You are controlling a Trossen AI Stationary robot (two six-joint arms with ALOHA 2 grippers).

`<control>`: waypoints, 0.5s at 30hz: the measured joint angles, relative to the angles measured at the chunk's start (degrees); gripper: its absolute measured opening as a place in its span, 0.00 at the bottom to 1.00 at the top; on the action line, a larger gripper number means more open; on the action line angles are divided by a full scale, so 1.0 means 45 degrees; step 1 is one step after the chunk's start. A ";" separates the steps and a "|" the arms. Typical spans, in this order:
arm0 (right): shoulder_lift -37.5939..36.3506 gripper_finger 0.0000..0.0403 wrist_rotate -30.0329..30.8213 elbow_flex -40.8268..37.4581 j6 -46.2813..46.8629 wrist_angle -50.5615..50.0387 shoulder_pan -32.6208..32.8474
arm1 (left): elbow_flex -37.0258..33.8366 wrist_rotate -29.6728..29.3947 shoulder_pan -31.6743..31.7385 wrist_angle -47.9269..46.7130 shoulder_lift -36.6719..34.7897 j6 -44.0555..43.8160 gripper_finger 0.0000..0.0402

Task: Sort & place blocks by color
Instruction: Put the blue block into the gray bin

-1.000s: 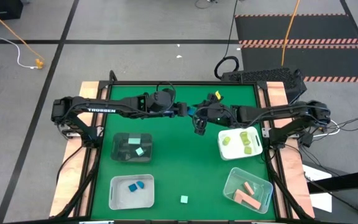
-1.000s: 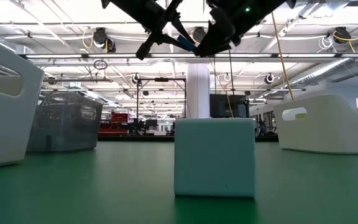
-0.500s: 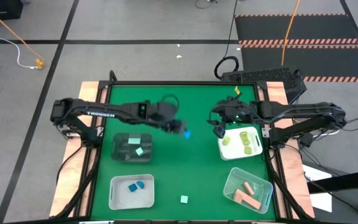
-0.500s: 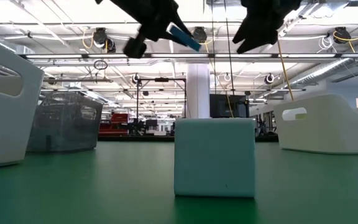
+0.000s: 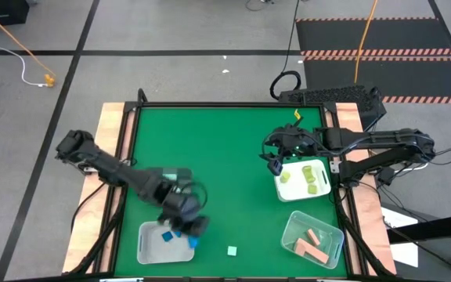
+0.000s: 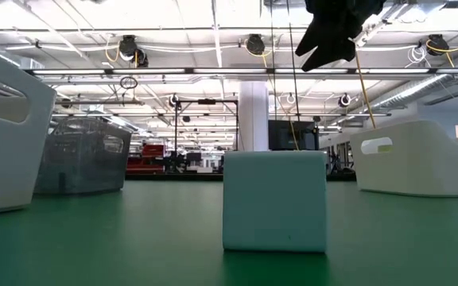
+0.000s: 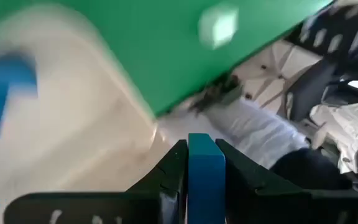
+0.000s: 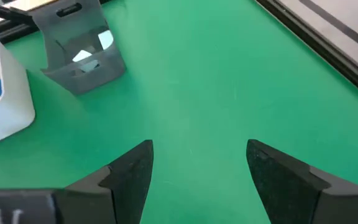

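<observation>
My left gripper (image 5: 188,229) is shut on a blue block (image 7: 205,167) and hangs over the right side of the white bin (image 5: 149,249) at the table's near left. Another blue block (image 7: 5,87) lies in that bin. A pale mint cube (image 5: 232,251) rests on the green table near the near edge, large in the low view (image 6: 275,200). My right gripper (image 5: 274,164) is open and empty, beside the left edge of the white tray (image 5: 322,186) that holds yellow-green blocks (image 5: 313,172). Its fingers show high up in the low view (image 6: 331,44). My left gripper pinches the blue block between its two fingers, on its two opposite flat sides (image 7: 191,171). The block's end sticks out past the fingertips. It is lifted clear, above the white bin's rim (image 7: 123,93).
A dark tray (image 5: 153,186) with a mint block sits at the middle left. A clear tray (image 5: 331,233) with salmon blocks sits at the near right. The green table's middle and far half lie bare. The right wrist view shows the dark tray (image 8: 82,53) and the white bin (image 8: 2,99) across the table.
My left gripper has carried the blue block from the table's far middle toward the near left, to above the white bin, and has dropped out of the low view. My right gripper drew back toward the right, to the white tray's edge, then stayed.
</observation>
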 joint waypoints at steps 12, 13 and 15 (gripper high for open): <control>0.0201 0.62 -0.3737 -0.2756 0.3071 0.6801 0.0462 | 0.0000 -0.1911 -0.2779 -0.3586 0.0019 -0.4528 0.17; 0.0206 0.62 -0.4006 -0.3208 0.3464 0.7843 0.0632 | 0.0000 -0.1922 -0.2812 -0.3891 0.0057 -0.4468 0.17; 0.0191 0.62 -0.4086 -0.4136 0.4173 0.9803 0.0992 | 0.0000 -0.2139 -0.2812 -0.4361 0.0136 -0.4185 0.17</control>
